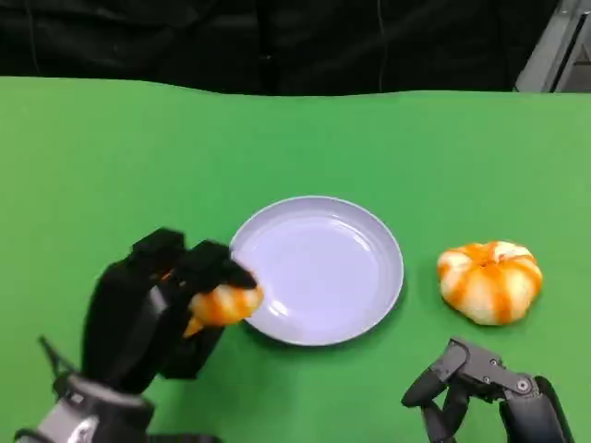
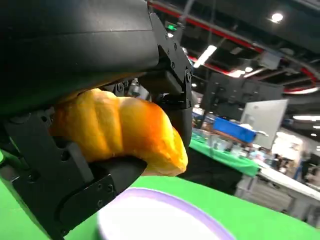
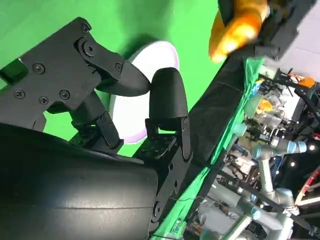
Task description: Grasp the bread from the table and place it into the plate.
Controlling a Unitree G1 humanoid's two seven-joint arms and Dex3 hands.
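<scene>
- Black fingers (image 2: pixel 65 200) of the left hand (image 1: pixel 162 305) are clamped on the bread (image 1: pixel 224 304), an orange-and-cream glazed roll held above the table at the near-left rim of the plate (image 1: pixel 319 269).
- Bread of this sort probably weighs little and gives under pressure, so a gentle hold across its middle suits it.
- Smooth, round, pale-lilac and shallow, the plate sits mid-table on green cloth (image 1: pixel 111 166).
- Right hand (image 1: pixel 480 392) rests by the near right edge, fingers closed, holding nothing.
- Striped, pumpkin-shaped bun (image 1: pixel 489 281) lies right of the plate, apart from it.
</scene>
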